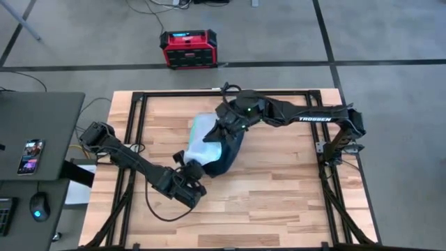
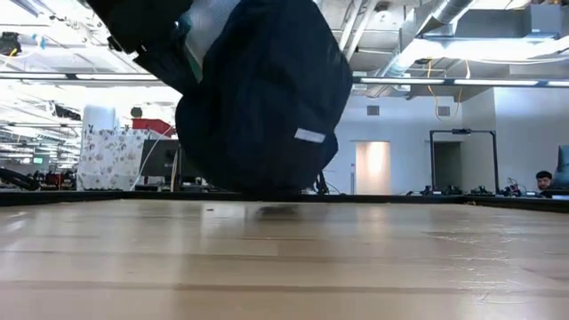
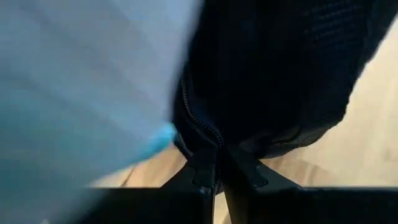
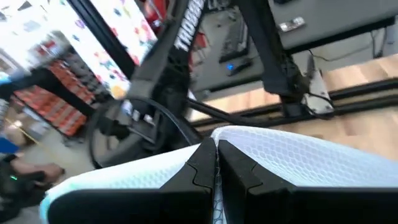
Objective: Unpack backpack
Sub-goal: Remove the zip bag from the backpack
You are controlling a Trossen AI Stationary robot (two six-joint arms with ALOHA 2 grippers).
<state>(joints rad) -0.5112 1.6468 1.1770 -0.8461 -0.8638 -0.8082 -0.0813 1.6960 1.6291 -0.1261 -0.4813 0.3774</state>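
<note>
The dark navy backpack (image 1: 224, 148) hangs between my two grippers over the middle of the table. Its pale lining (image 1: 202, 134) is exposed toward the table's left. In the low view the backpack (image 2: 267, 98) hangs as a dark rounded mass with a small pale patch (image 2: 309, 135). Its bottom is close to the tabletop; I cannot tell whether it touches. My left gripper (image 1: 189, 167) is shut at the bag's near-left edge. My right gripper (image 1: 224, 131) is shut at the bag's upper part, toward the far side. My left gripper (image 3: 214, 155) pinches the dark fabric edge along the zipper (image 3: 206, 138) between its two fingers, beside the pale lining (image 3: 93, 87). The dark fabric bulges beyond the fingers. One layer or several, I cannot tell. My right gripper (image 4: 216, 146) pinches the edge of the pale mesh lining (image 4: 261, 146) between its two fingers. The mesh arches away to both sides of the fingers. The bag hangs below this hold.
A red-black box (image 1: 187, 49) stands on the floor beyond the table's far edge. A dark desk at the left carries a phone (image 1: 31, 155) and a mouse (image 1: 40, 207). Black frame rails (image 1: 209, 93) border the wooden table. A person (image 2: 544, 180) sits far off in the room.
</note>
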